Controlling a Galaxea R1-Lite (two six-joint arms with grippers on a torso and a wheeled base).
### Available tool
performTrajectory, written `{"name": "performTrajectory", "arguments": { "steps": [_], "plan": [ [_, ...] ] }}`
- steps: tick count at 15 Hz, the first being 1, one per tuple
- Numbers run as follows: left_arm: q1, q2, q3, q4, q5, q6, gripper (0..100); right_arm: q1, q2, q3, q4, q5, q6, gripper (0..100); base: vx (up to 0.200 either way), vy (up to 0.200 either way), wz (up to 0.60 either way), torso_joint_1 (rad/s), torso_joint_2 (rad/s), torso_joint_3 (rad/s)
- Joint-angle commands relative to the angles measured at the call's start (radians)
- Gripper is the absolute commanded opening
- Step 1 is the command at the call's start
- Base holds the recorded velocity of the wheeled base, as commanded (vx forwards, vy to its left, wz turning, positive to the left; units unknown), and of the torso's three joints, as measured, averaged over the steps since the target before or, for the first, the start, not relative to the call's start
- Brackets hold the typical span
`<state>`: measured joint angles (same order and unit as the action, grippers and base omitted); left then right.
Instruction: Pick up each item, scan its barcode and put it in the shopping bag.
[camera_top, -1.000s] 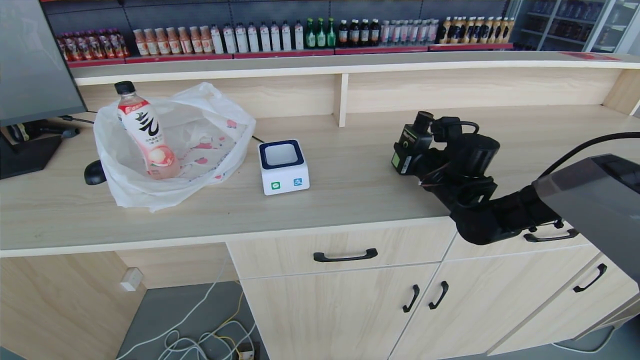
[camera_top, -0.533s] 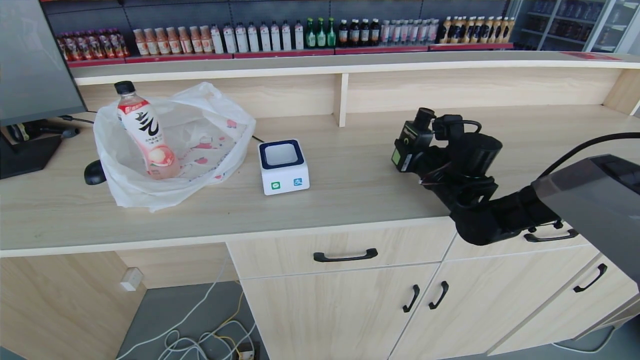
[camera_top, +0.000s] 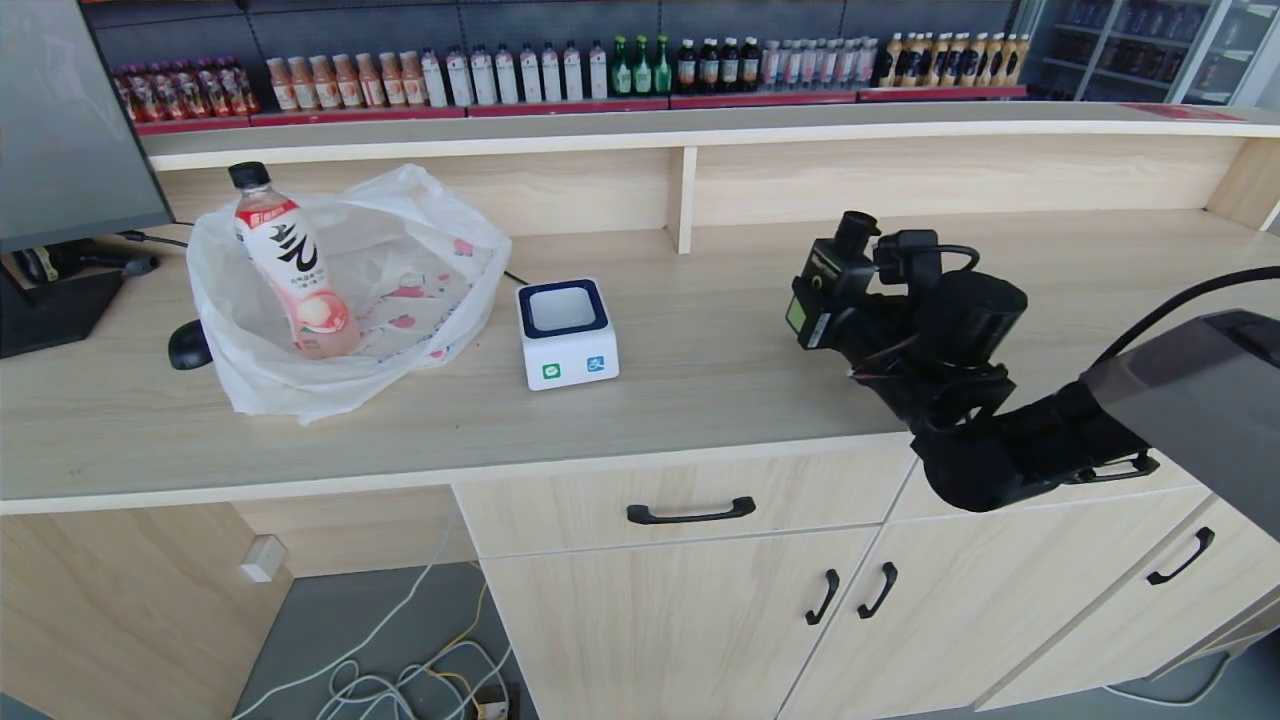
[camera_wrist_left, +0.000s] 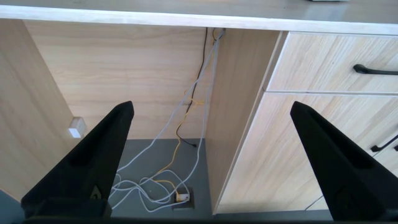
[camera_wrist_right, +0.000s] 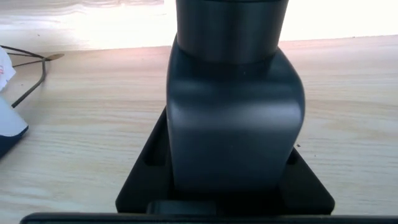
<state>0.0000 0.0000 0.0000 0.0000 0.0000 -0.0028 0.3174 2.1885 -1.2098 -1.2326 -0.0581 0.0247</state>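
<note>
A pink-labelled drink bottle (camera_top: 292, 265) with a black cap leans inside the open white shopping bag (camera_top: 430, 250) at the counter's left. A white barcode scanner (camera_top: 566, 333) with a dark-rimmed top sits just right of the bag; its corner (camera_wrist_right: 9, 127) appears in the right wrist view. My right gripper (camera_top: 845, 300) hovers over the counter well right of the scanner, holding a dark bottle with a black cap that blocks its own view. My left gripper (camera_wrist_left: 205, 162) hangs open in front of the counter, higher than its top, facing the cabinet front, with nothing between its fingers.
A monitor (camera_top: 70, 110) and a black mouse (camera_top: 188, 345) stand at the far left. An upright divider (camera_top: 683, 200) rises from the back ledge. Bottles (camera_top: 600, 70) line the rear shelves. Drawer fronts (camera_wrist_left: 329, 62) and loose cables (camera_wrist_left: 161, 186) lie under the counter.
My right arm has drifted a little to the right, away from the scanner, and risen slightly. The bottle, bag and scanner have stayed put.
</note>
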Motion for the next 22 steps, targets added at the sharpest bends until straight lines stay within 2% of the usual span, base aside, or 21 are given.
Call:
{"name": "performTrajectory", "arguments": {
  "steps": [1,5,6,7,9,11,13,16,19,22],
  "plan": [
    [-0.002,0.0,0.0,0.0,0.0,0.0,100,0.032,-0.078,0.09,-0.033,-0.002,-0.014,0,0.0,0.0,0.0,0.0,0.0,0.0],
    [0.0,0.0,0.0,0.0,0.0,0.0,100,0.091,-0.147,0.265,-0.171,-0.002,-0.066,0,0.0,0.0,0.0,0.0,0.0,0.0],
    [0.0,0.0,0.0,0.0,0.0,0.0,100,0.091,-0.147,0.268,-0.176,-0.002,-0.069,0,0.0,0.0,0.0,0.0,0.0,0.0],
    [0.0,0.0,0.0,0.0,0.0,0.0,100,0.091,-0.182,0.371,-0.269,-0.003,-0.117,0,0.0,0.0,0.0,0.0,0.0,0.0],
    [0.0,0.0,0.0,0.0,0.0,0.0,100,0.092,-0.225,0.475,-0.338,-0.006,-0.164,0,0.0,0.0,0.0,0.0,0.0,0.0],
    [0.0,0.0,0.0,0.0,0.0,0.0,100,0.1,-0.308,0.616,-0.338,-0.011,-0.236,0,0.0,0.0,0.0,0.0,0.0,0.0],
    [0.0,0.0,0.0,0.0,0.0,0.0,100,0.124,-0.371,0.691,-0.338,-0.012,-0.279,0,0.0,0.0,0.0,0.0,0.0,0.0],
    [0.0,0.0,0.0,0.0,0.0,0.0,100,0.252,-0.481,0.765,-0.338,-0.012,-0.33,0,0.0,0.0,0.0,0.0,0.0,0.0],
    [0.0,0.0,0.0,0.0,0.0,0.0,100,0.315,-0.564,0.882,-0.338,-0.016,-0.393,0,0.0,0.0,0.0,0.0,0.0,0.0],
    [0.0,0.0,0.0,0.0,0.0,0.0,100,0.381,-0.618,0.921,-0.338,-0.019,-0.443,0,0.0,0.0,0.0,0.0,0.0,0.0]
  ]
}}
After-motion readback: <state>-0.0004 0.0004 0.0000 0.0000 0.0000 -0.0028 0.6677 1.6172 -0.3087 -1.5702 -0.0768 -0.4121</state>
